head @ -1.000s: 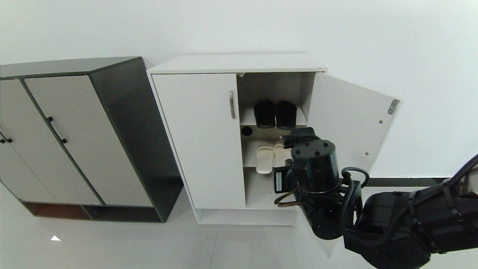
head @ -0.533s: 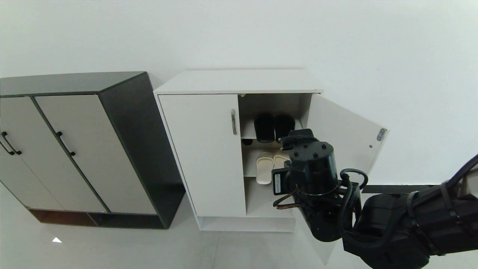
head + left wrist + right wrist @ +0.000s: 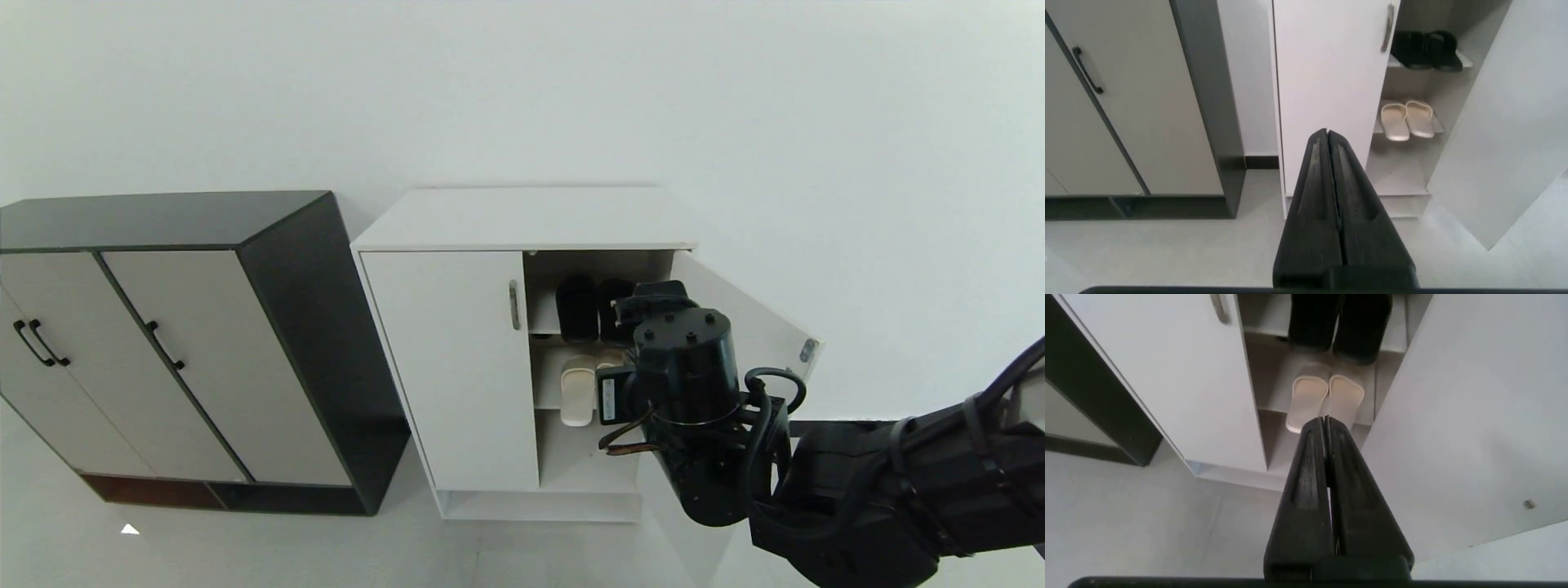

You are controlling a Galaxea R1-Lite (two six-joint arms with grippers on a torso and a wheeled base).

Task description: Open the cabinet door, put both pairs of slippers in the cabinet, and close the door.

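In the head view the right arm's wrist covers part of the white slippers (image 3: 576, 394) and of the black slippers (image 3: 576, 307); the right wrist view cuts the black pair off. Both pairs lie inside the white cabinet (image 3: 445, 367), black on the upper shelf, white on the middle one, beside the open door (image 3: 767, 335). The right tool (image 3: 1325, 419), fingers pressed together and holding nothing, points at the white pair without touching it. The left tool (image 3: 1327, 132), likewise closed and empty, is well apart from both pairs.

White cabinet (image 3: 445, 367) with silver handle (image 3: 513, 304), black slippers (image 3: 575, 306), cream slippers (image 3: 576, 396), dark grey cabinet (image 3: 314, 327) at nine o'clock with pale grey doors (image 3: 229, 367), black handles (image 3: 163, 345), white wall (image 3: 735, 106).
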